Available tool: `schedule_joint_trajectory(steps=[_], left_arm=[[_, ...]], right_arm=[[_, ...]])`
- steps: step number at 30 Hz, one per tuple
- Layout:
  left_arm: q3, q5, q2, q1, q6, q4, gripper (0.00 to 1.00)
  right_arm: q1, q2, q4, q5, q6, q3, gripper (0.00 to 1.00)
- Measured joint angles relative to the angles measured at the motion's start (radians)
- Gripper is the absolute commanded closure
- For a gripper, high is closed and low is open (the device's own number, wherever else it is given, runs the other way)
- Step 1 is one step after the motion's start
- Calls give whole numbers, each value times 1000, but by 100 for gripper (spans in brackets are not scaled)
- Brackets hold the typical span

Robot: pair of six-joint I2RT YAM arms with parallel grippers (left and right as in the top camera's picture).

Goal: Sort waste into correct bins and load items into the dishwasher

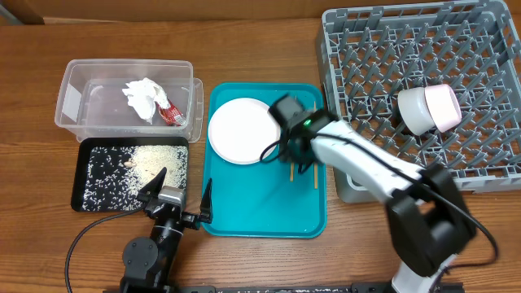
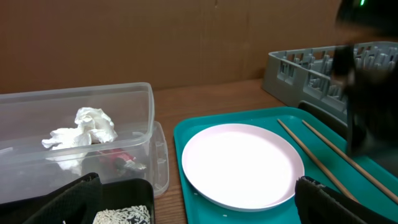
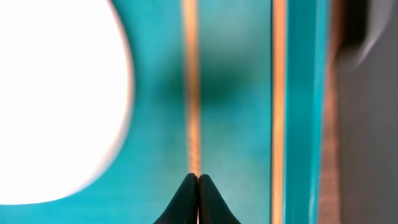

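A round white plate [image 1: 240, 130] lies on the teal tray [image 1: 260, 203], with two wooden chopsticks to its right. My right gripper [image 1: 298, 159] is low over the tray and shut above one chopstick [image 3: 191, 93]. The other chopstick [image 3: 278, 93] lies along the tray's right rim. My left gripper [image 1: 186, 177] is open and empty at the table's front, between the black tray [image 1: 79, 175] of rice grains [image 1: 155, 159] and the teal tray. The clear tub [image 1: 73, 89] holds the white napkin [image 1: 142, 98] and red packet [image 1: 171, 114]. A pale bowl [image 1: 427, 108] lies in the grey rack [image 1: 407, 49]. No second plate shows.
The rack stands at the back right, its left edge close to the teal tray's right rim. The clear tub and the black tray stand left of the teal tray. In the left wrist view the plate [image 2: 239, 163] lies just ahead of the open jaws [image 2: 199, 202].
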Motion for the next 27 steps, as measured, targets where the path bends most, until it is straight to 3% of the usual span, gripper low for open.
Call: schedule_joint_trajectory(steps=[9,15,20,24,27], left_arm=[[0,0,0,0,0,0,0],[0,0,0,0,0,0,0],[0,0,0,0,0,0,0],[0,0,0,0,0,0,0],[0,0,0,0,0,0,0]], right_arm=[[-168,-245,-52,118,-248,159,96],[-320,-164,-64,136,-404,147,96],[-327,-106,-122,74,-475,132,95],[-295,-110,-160,-109,-489,129,80],[-229,-111,-186,-216,-449,129,60]])
